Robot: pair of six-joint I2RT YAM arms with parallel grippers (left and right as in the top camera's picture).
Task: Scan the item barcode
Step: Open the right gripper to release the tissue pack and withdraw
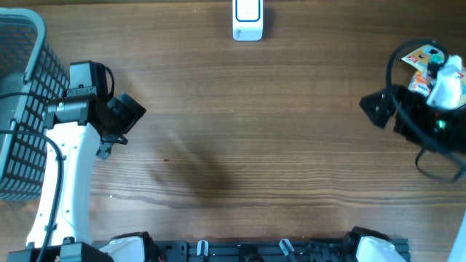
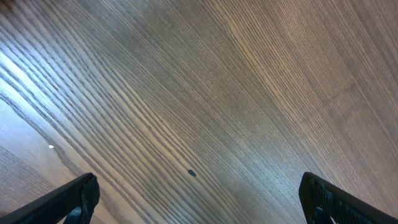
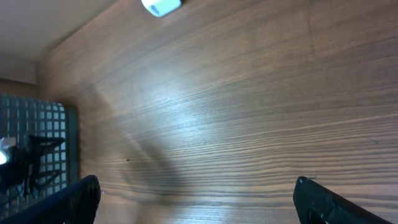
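Packets [image 1: 422,61] printed in orange and yellow lie at the right edge of the surface [image 1: 247,138] near its far right corner, partly hidden under the right arm and its looping black cable. No barcode shows on them from above, and how many items are in the pile cannot be told. The right fingers [image 1: 377,110] stand wide apart and hold nothing, hovering just inward of the pile and pointing toward the middle of the surface. The left fingers [image 1: 125,116] are likewise wide apart and bare, beside the wire basket [image 1: 22,102] at the left edge. A white scanner [image 1: 247,20] sits at the middle of the far edge, well apart from both arms. The step in hand looks to be the first pick, and the right arm is the nearer one for it. It would do well to swing back over the pile, close on one packet by an edge so the fingers do not cover the printed code, and lift it clear of the cable. A soft packet may sag or crumple, so the code should be presented flat to the scanner's face.
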